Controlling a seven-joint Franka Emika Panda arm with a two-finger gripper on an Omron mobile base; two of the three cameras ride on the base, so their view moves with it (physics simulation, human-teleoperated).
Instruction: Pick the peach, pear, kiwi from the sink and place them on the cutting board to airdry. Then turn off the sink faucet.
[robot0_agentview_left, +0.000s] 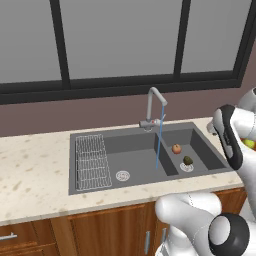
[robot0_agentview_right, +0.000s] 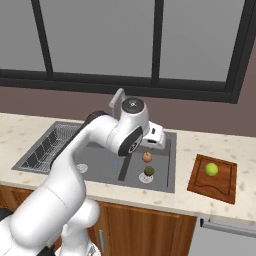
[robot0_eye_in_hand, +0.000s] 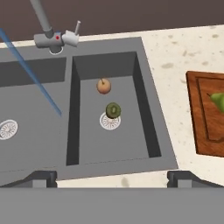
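Observation:
The peach (robot0_agentview_left: 176, 148) (robot0_agentview_right: 147, 157) (robot0_eye_in_hand: 103, 86) lies in the right basin of the sink (robot0_agentview_left: 130, 142) (robot0_eye_in_hand: 148, 109). Just in front of it, the kiwi (robot0_agentview_left: 188, 160) (robot0_agentview_right: 149, 171) (robot0_eye_in_hand: 113, 110) rests on that basin's drain. The pear (robot0_agentview_right: 211, 169) (robot0_eye_in_hand: 218, 101) sits on the cutting board (robot0_agentview_right: 222, 187) (robot0_eye_in_hand: 205, 127), on the counter right of the sink. Water (robot0_agentview_left: 159, 145) (robot0_eye_in_hand: 35, 78) runs from the sink faucet (robot0_agentview_left: 150, 107) (robot0_eye_in_hand: 48, 39) into the left basin. My gripper (robot0_eye_in_hand: 112, 177) hovers open and empty above the right basin, well above the fruit.
A wire rack (robot0_agentview_left: 92, 162) (robot0_agentview_right: 50, 142) fills the far left of the sink. The left basin has its own drain (robot0_agentview_left: 123, 175) (robot0_eye_in_hand: 8, 129). A window wall runs behind the counter. My arm's elbow (robot0_agentview_right: 125, 135) rises in front of the counter.

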